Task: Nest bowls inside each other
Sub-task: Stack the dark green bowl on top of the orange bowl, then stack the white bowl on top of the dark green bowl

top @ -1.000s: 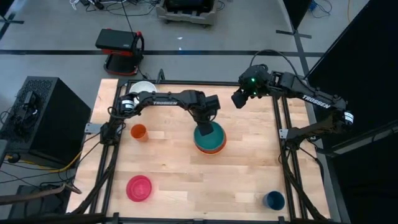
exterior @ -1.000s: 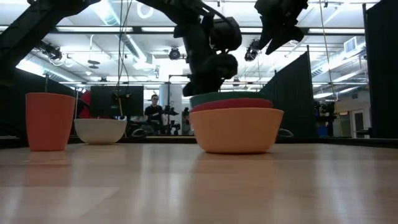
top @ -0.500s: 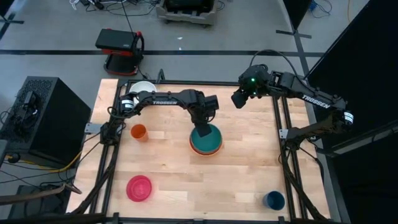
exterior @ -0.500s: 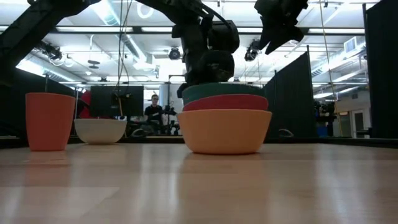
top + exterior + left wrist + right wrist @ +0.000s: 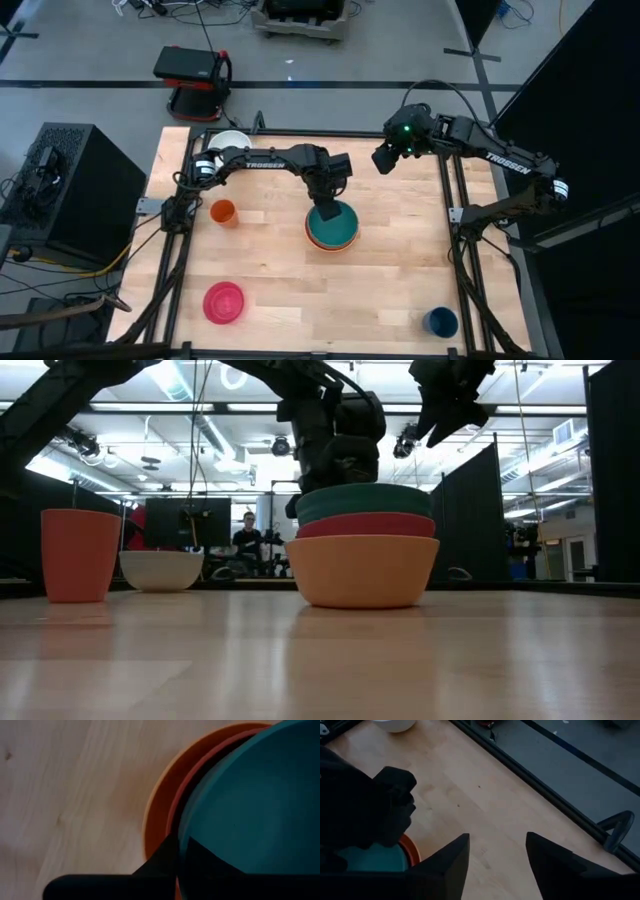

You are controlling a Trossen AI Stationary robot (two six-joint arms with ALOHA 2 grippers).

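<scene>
Three bowls stand stacked at mid-table: teal (image 5: 365,502) in red-orange (image 5: 365,526) in light orange (image 5: 360,570), which rests on the wood. My left gripper (image 5: 325,211) is shut on the teal bowl (image 5: 260,800). My right gripper (image 5: 497,840) hangs open, high over the table's far right part (image 5: 383,160), with nothing between its fingers. A white bowl (image 5: 230,140) sits at the far left corner, and a magenta-pink bowl (image 5: 223,302) near the front left. My left gripper pinches the teal bowl's rim (image 5: 181,842) on the bowl's far-left side, one finger inside the bowl (image 5: 210,865) and one outside (image 5: 162,857). The fingers come steeply from above. The teal bowl is about level, its lower part inside the red-orange bowl.
A small orange cup (image 5: 223,212) stands left of the stack, and a dark blue cup (image 5: 440,321) at the near right corner. Black frame rails (image 5: 455,210) run along the table's sides. Bare wood lies between the stack and the near edge.
My left gripper has turned a little at the wrist, and the stack of three bowls has slid slightly toward the table's left. The teal bowl now stands higher out of the red-orange bowl than a second ago.
</scene>
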